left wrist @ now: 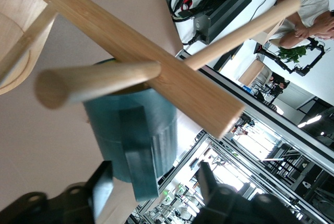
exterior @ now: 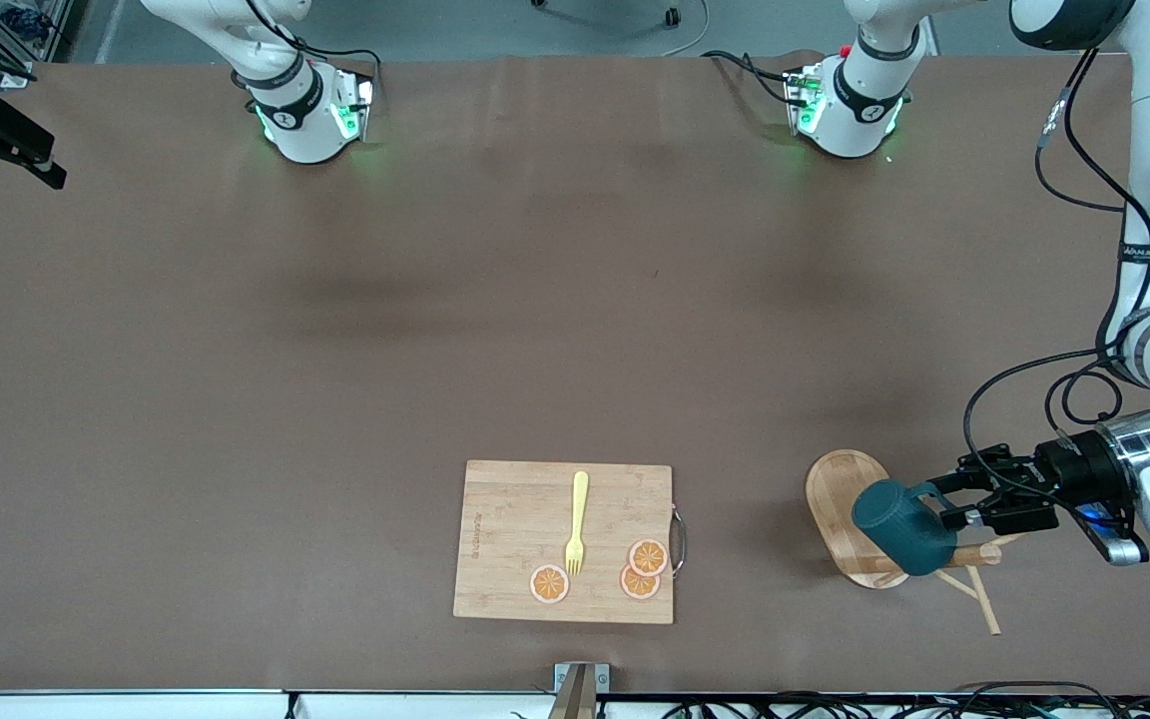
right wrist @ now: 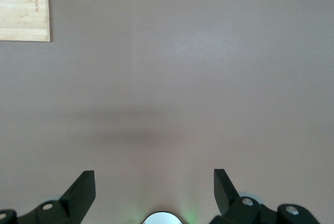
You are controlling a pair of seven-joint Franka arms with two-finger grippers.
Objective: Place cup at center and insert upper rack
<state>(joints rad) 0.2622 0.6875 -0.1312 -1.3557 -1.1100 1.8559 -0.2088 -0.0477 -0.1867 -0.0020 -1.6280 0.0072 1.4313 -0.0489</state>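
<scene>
Ribbed dark teal cup (exterior: 902, 527) hangs on light wooden peg rack (exterior: 850, 509). Left pincer (exterior: 946, 504) stands parted around the handle, apparently released. Right pincer (right wrist: 154, 187) waits spread over bare tabletop (right wrist: 209, 78).

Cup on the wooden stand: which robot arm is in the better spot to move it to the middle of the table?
Probably the left arm. The left gripper is right at the cup hanging on the rack, fingers open around its handle. The right gripper waits, open, over bare table.
</scene>
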